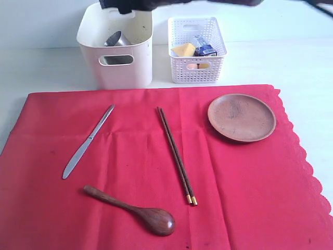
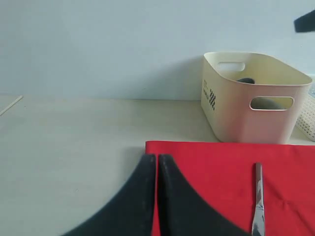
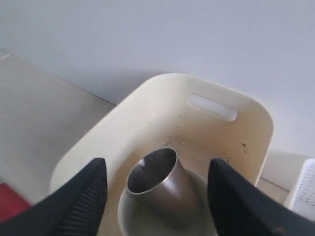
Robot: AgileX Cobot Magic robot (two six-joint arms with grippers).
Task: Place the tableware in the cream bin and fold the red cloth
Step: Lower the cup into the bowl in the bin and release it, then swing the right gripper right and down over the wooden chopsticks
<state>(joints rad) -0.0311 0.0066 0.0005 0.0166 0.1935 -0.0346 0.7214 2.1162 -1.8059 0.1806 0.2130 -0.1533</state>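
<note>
A: Count on the cloth point(image 1: 250, 198)?
B: One knife point(image 1: 88, 141); one spoon point(image 1: 135, 211); one plate point(image 1: 242, 117); two chopsticks point(image 1: 177, 156) side by side; cloth red, spread on the table point(image 1: 47, 67), one edge scalloped.
A: Cup point(image 3: 160, 184)?
B: One; steel, tilted, inside the cream bin point(image 1: 117, 73); one basket point(image 1: 197, 67) beside the bin.
A: Grippers?
B: Right gripper point(image 3: 156, 164) above the bin, fingers wide apart, empty; left gripper point(image 2: 157, 160) fingers together, empty, at the cloth's edge.
</note>
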